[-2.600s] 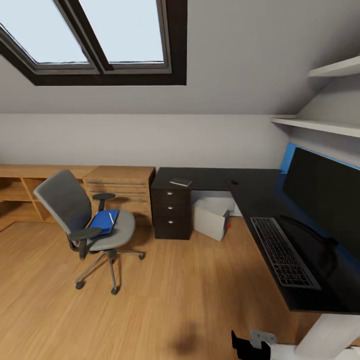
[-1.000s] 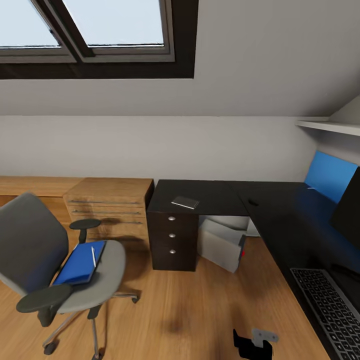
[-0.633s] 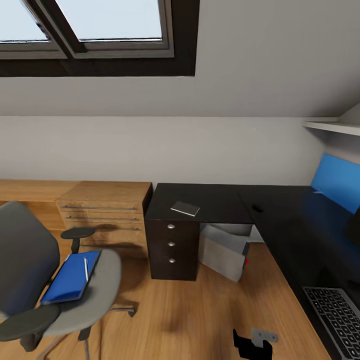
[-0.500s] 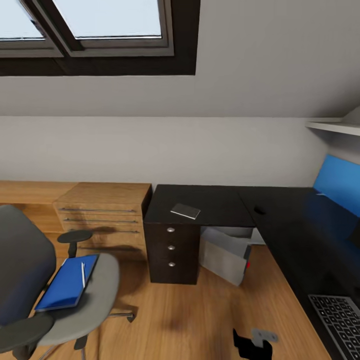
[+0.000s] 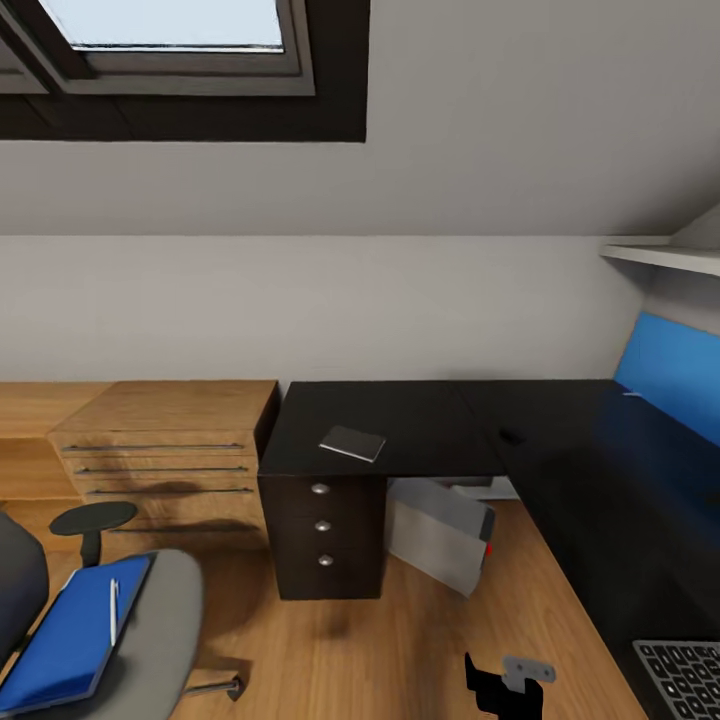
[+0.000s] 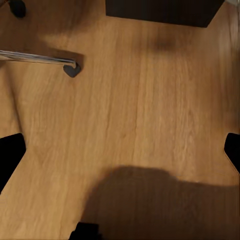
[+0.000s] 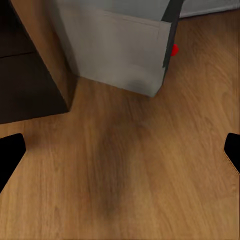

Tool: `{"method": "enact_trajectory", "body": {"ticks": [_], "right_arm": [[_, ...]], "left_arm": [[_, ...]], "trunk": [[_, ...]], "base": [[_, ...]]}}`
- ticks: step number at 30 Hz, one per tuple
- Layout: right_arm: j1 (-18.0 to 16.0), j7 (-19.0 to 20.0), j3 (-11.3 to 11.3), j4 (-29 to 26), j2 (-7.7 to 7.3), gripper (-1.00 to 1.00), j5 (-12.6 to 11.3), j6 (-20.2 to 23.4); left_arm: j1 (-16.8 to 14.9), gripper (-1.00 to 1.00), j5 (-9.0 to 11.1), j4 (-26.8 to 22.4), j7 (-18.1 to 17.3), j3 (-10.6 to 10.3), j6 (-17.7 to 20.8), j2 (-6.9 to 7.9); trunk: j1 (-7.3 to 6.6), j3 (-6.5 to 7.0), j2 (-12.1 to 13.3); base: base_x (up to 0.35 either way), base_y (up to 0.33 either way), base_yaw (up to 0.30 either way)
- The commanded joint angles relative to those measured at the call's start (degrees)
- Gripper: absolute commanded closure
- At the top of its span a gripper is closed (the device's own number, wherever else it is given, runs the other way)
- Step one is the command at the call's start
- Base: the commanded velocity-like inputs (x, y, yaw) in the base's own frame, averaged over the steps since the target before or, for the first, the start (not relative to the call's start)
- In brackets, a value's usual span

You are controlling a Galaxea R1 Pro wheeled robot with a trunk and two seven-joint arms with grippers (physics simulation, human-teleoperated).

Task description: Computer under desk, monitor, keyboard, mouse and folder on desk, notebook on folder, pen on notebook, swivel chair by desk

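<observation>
The black desk fills the corner, with the dark grey notebook and the small mouse lying on it. A corner of the keyboard shows at the lower right. Under the desk leans the grey computer. On the swivel chair at the lower left rests the blue folder, the white pen on top. The monitor is out of view. My left gripper is open over bare floor near a chair leg. My right gripper is open above the floor before the computer.
A light wooden drawer unit stands left of the desk. A blue panel leans on the right wall under a shelf. A black and grey robot part shows at the bottom edge. Wooden floor lies between chair and desk.
The camera has moved forward: the desk corner and computer appear closer, the chair has slid to the picture's lower left, and the monitor has left the view. Nothing on the desk has shifted.
</observation>
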Motion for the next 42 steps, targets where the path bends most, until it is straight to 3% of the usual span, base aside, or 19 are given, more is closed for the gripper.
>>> {"method": "enact_trajectory", "body": {"ticks": [1, 17, 28, 32, 38, 42], "right_arm": [[-0.07, 0.07, -0.07, 0.07, 0.01, -1.0, -0.23, -0.2], [-0.05, 0.07, 0.02, 0.0, -0.15, -1.0, -0.07, -0.26], [-0.07, 0.07, 0.18, -0.01, -0.17, -1.0, 0.11, -0.22], [-0.09, 0.12, 0.23, -0.01, -0.2, -1.0, 0.12, -0.26], [-0.28, -1.89, 0.12, -3.15, 0.09, -1.0, 0.06, 3.76], [-0.36, -4.24, 0.11, -9.19, 0.14, -1.0, 0.03, 12.91]], "left_arm": [[-0.03, -1.0, 0.54, 0.03, 0.11, -0.49, -0.2, 0.02], [-0.03, -1.0, 0.54, 0.23, 0.11, -0.49, -0.14, -0.01], [-0.03, -1.0, 0.46, 0.3, 0.11, -0.46, -0.22, -0.02], [-0.03, -1.0, 0.61, 0.3, 0.22, -0.33, -0.09, 0.01], [-0.03, -1.0, 0.63, 0.3, 0.36, -0.31, 0.05, -0.25], [-0.03, -1.0, 0.69, 0.3, 0.37, -0.32, 0.06, -0.31]], "trunk": [[0.04, -0.08, -0.03], [0.04, -0.23, -0.03], [0.04, -0.23, -0.03], [-0.84, 0.49, 1.57], [-2.16, 1.57, 3.98], [-3.04, 2.28, 5.58]], "base": [[0.33, -0.039, -0.22], [0.278, -0.171, -0.054], [0.03, -0.025, 0.0], [0.0, 0.0, 0.0], [0.0, 0.0, 0.0], [0.0, 0.0, 0.0]]}}
